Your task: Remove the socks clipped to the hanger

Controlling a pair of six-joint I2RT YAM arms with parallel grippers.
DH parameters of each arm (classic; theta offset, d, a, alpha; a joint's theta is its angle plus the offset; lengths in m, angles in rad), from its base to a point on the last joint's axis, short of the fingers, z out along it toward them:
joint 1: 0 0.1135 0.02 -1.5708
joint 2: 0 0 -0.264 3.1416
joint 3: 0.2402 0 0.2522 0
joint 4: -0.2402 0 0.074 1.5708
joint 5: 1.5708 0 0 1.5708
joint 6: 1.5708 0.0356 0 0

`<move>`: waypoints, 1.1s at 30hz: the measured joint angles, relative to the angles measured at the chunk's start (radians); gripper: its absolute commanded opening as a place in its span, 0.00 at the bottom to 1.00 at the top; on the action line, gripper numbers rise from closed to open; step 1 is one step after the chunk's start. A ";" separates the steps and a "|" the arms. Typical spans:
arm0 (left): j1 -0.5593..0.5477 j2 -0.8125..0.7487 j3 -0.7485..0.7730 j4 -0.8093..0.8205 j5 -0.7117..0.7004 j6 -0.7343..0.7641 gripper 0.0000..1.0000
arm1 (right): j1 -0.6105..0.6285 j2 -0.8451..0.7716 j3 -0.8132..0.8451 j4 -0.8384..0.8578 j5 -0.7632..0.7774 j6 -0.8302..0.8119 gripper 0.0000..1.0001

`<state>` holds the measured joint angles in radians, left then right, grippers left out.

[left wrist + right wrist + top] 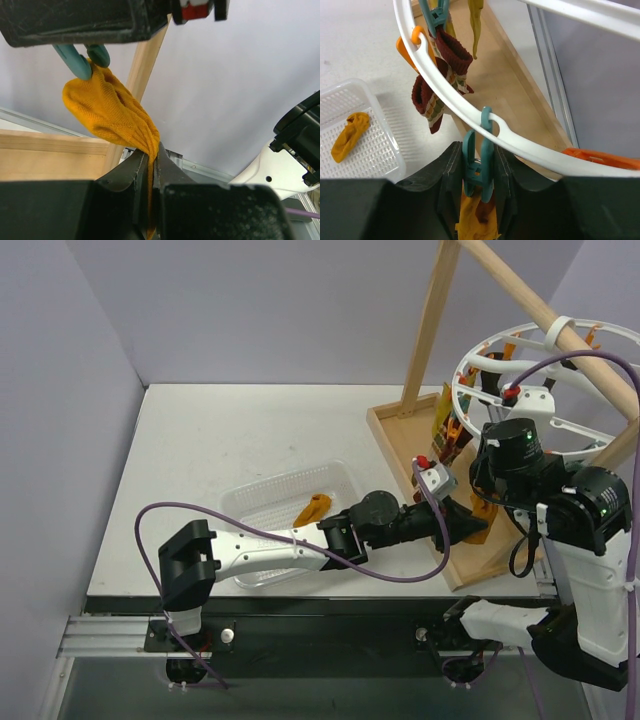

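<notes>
The white ring hanger [450, 95] hangs over the wooden base, seen in the top view at the right [478, 350]. My right gripper [477, 175] is shut on a teal clip [477, 167] that hangs from the ring. Under that clip hangs a mustard-yellow sock [472, 217]. My left gripper [154, 155] is shut on the lower end of this mustard sock [110, 112], whose top sits in the teal clip [80, 62]. A dark brown sock with a striped cuff [437, 90] is clipped further along the ring. A thin yellow sock [476, 20] hangs beyond it.
A clear plastic basket [250, 505] left of the base holds one mustard sock [313, 508]. The wooden pole frame [430, 325] rises from a wooden tray base [400, 440]. Orange clips [602, 159] hang on the ring. The two arms meet closely under the hanger.
</notes>
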<state>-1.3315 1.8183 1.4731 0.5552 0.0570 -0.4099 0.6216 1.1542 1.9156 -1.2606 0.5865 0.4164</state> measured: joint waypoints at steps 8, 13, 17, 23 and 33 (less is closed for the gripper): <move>0.023 -0.024 -0.050 -0.028 0.039 -0.032 0.02 | 0.000 -0.024 -0.003 0.023 0.009 0.001 0.00; 0.128 -0.200 -0.286 -0.138 0.067 -0.059 0.06 | -0.007 -0.038 -0.013 0.028 0.005 0.007 0.00; 0.240 -0.450 -0.488 -0.286 0.035 -0.052 0.09 | -0.008 -0.067 -0.015 0.032 -0.010 0.020 0.00; 0.381 -0.729 -0.603 -0.475 0.010 -0.042 0.17 | -0.019 -0.106 -0.016 0.039 -0.026 0.032 0.00; 0.496 -0.854 -0.742 -0.706 -0.035 -0.082 0.97 | -0.026 -0.121 -0.033 0.042 -0.052 0.054 0.00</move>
<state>-0.8356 0.9642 0.7315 -0.1513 0.0216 -0.4919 0.5961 1.0328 1.8828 -1.2182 0.5343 0.4706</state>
